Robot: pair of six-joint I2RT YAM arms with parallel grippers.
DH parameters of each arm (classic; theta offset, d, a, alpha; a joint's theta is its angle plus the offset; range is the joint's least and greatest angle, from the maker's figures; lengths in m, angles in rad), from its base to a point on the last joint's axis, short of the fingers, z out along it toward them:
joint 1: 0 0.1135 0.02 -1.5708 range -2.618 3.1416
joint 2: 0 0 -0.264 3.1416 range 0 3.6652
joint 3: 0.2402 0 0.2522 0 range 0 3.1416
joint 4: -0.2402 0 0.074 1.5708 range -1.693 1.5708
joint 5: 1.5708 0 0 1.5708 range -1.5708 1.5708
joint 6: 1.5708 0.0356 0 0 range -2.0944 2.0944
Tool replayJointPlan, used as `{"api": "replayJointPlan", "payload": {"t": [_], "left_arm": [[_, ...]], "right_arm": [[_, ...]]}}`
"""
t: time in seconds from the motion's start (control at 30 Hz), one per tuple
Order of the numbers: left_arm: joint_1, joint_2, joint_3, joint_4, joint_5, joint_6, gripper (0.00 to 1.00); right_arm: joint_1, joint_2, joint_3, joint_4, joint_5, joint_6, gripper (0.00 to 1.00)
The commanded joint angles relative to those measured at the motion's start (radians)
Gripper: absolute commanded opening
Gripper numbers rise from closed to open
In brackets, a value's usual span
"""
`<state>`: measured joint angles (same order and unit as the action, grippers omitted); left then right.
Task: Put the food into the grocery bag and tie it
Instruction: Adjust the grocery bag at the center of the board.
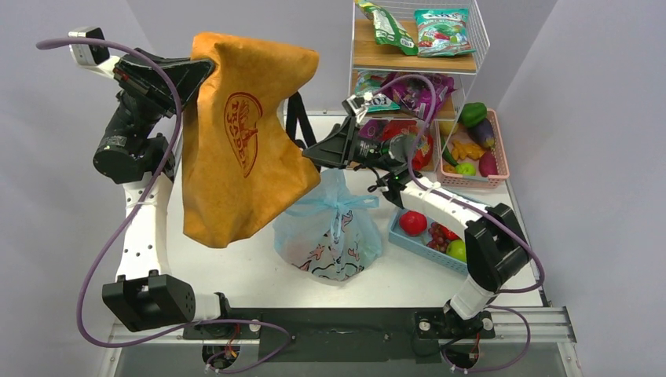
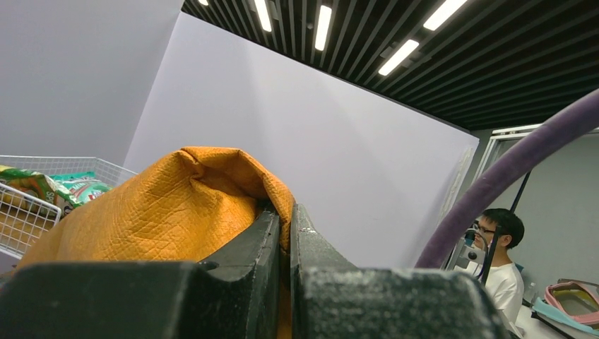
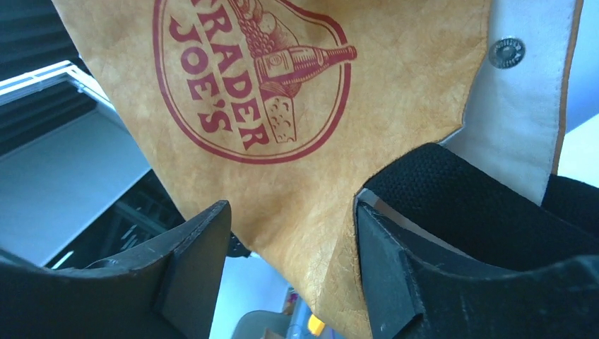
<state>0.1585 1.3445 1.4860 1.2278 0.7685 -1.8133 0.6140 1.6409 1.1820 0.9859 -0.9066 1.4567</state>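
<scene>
My left claw (image 2: 285, 226) is clenched on the tan tote's (image 1: 243, 149) corner, hoisting it, I judge, out of the way. My right claw (image 3: 289, 212) straddles its edge, jaws apart, gripping nothing. The blue grocery bag (image 1: 330, 232) sits on the bench (image 1: 236, 271) beside it, top looking knotted.

A robotics lab is indicated: the white table (image 1: 251, 275) is enclosed by plain grey partitions (image 1: 597, 118), strip lights (image 2: 323, 25) are set in a black slatted ceiling (image 2: 494, 56), and a bespectacled person (image 2: 500, 244) is seen beyond.
</scene>
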Motion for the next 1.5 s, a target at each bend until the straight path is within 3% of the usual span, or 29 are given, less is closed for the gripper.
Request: {"api": "replayJointPlan", "payload": {"t": [0.0,0.07,0.2,0.37,0.43,0.5,0.57,0.6,0.7,0.83,0.87,0.9,0.93,0.97,1.0,1.03,1.07,1.13,1.23,1.33,1.47], "left_arm": [[-0.002,-0.022,0.021,0.055,-0.081,0.017,0.00],[-0.002,-0.018,0.023,0.060,-0.090,0.014,0.00],[0.001,-0.015,0.016,0.082,-0.105,0.004,0.00],[0.014,-0.024,-0.002,0.099,-0.116,-0.002,0.00],[0.032,-0.036,-0.025,0.107,-0.116,-0.005,0.00],[0.072,-0.062,-0.064,0.104,-0.107,-0.008,0.00],[0.136,-0.101,-0.117,0.080,-0.082,-0.010,0.00],[0.152,-0.132,-0.166,0.063,-0.069,0.014,0.00],[0.208,-0.209,-0.340,-0.086,-0.051,0.113,0.04],[0.334,-0.330,-0.617,-0.176,-0.160,0.145,0.44],[0.349,-0.339,-0.648,-0.258,-0.166,0.135,0.62],[0.365,-0.342,-0.687,-0.326,-0.170,0.153,0.65],[0.368,-0.350,-0.694,-0.508,-0.166,0.176,0.68],[0.374,-0.352,-0.674,-0.611,-0.149,0.261,0.69],[0.377,-0.354,-0.651,-0.844,-0.144,0.318,0.70],[0.377,-0.354,-0.578,-0.952,-0.147,0.463,0.71],[0.374,-0.354,-0.533,-1.172,-0.182,0.544,0.71],[0.355,-0.348,-0.379,-1.455,-0.279,0.756,0.72],[0.306,-0.320,-0.159,-1.758,-0.425,0.987,0.73],[0.227,-0.307,-0.046,-1.883,-0.598,1.104,0.74],[0.190,-0.289,-0.004,-1.981,-0.695,1.181,0.75]], "right_arm": [[0.063,0.027,-0.031,0.196,-0.005,0.068,0.57],[0.085,0.030,-0.039,0.181,0.003,0.053,0.53],[0.107,0.035,-0.040,0.168,0.016,0.041,0.34],[0.107,0.027,-0.035,0.073,0.031,-0.012,0.01],[0.104,0.007,-0.023,-0.013,0.038,-0.067,0.00],[0.096,-0.026,0.016,-0.164,0.054,-0.217,0.00],[0.081,-0.068,0.102,-0.531,0.095,-0.398,0.00],[0.074,-0.079,0.146,-0.633,0.121,-0.467,0.00],[0.074,-0.097,0.404,-1.094,0.283,-0.766,0.00],[0.114,-0.072,0.686,-1.349,0.442,-0.959,0.00],[0.134,-0.063,0.744,-1.372,0.466,-0.982,0.00],[0.144,-0.057,0.767,-1.406,0.505,-1.025,0.00],[0.164,-0.047,0.803,-1.421,0.524,-1.045,0.00],[0.173,-0.040,0.819,-1.449,0.555,-1.084,0.00],[0.193,-0.024,0.847,-1.465,0.566,-1.101,0.00],[0.212,-0.015,0.859,-1.492,0.579,-1.136,0.00],[0.222,0.002,0.877,-1.504,0.586,-1.155,0.00],[0.251,0.026,0.897,-1.548,0.612,-1.225,0.00],[0.303,0.078,0.932,-1.587,0.650,-1.287,0.00],[0.347,0.133,0.992,-1.643,0.716,-1.349,0.00],[0.383,0.195,1.080,-1.674,0.733,-1.363,0.00]]}}
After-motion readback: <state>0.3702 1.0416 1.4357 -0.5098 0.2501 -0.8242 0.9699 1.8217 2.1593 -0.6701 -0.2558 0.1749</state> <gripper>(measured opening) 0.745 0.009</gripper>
